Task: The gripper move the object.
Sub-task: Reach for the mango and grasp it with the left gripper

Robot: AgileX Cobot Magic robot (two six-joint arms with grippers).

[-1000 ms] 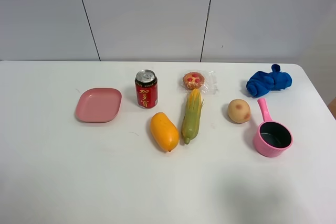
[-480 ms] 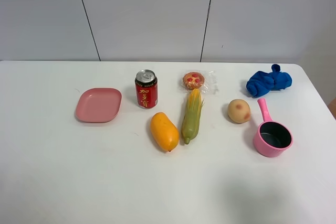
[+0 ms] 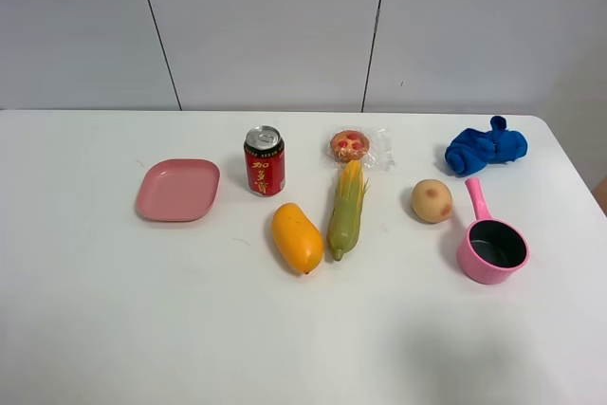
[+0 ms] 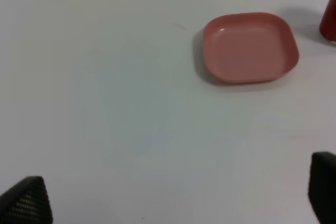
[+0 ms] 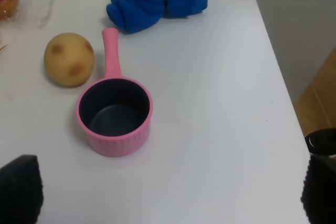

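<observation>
White table (image 3: 95, 329). Left: pink plate (image 3: 177, 190). Mid: red can (image 3: 265, 161) upright, mango (image 3: 297, 237) nearer the front, corn (image 3: 347, 209) just beside it, wrapped bun (image 3: 353, 146) by the corn's far end. Right: tan fruit (image 3: 432, 201), pink pot (image 3: 492, 249), blue cloth (image 3: 485, 148) at back.

Holds the black two-fingered left gripper (image 4: 173, 198) above the white table (image 4: 105, 103), angled down toward its surface. Carries the jaws spread wide, with only the dark, ridged fingertips (image 4: 23, 203) in sight, far apart and with nothing between them. Holds the black two-fingered right gripper (image 5: 168, 192) above the same table, close to its edge. Carries those jaws just as wide, with dark, blunt fingertips (image 5: 18, 190), one over the table's surface, the other seen against the table's edge, gripping nothing.
</observation>
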